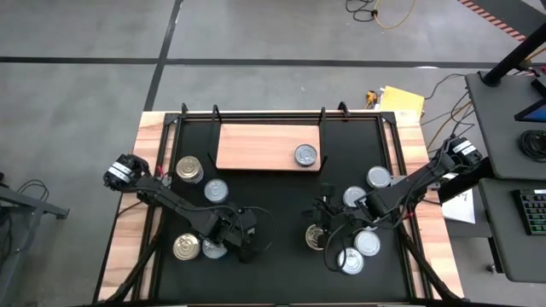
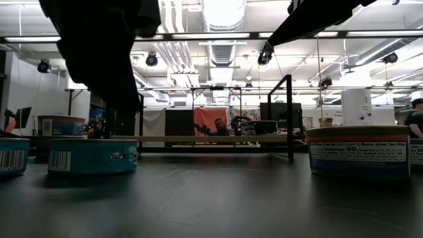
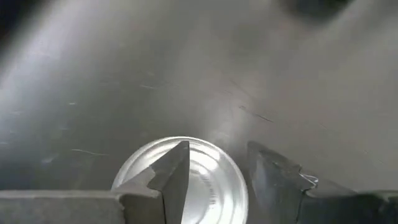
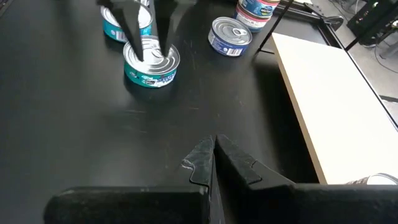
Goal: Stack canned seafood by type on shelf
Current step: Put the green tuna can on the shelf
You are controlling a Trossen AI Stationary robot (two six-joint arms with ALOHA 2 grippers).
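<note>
Hovering over a silver-topped tin (image 3: 186, 186) near the table's front-left area, well in front of the shelf (image 1: 256, 147), the left gripper (image 3: 217, 180) has its fingers partly spread, one finger (image 3: 171, 177) over the tin's lid and the other just past its rim; whether they touch the tin cannot be told. One silver tin on the shelf (image 1: 305, 155) sits by its right end, while the right gripper (image 4: 212, 155), fingers pressed together and holding nothing, hangs over bare table in front of the shelf's right end.
</note>
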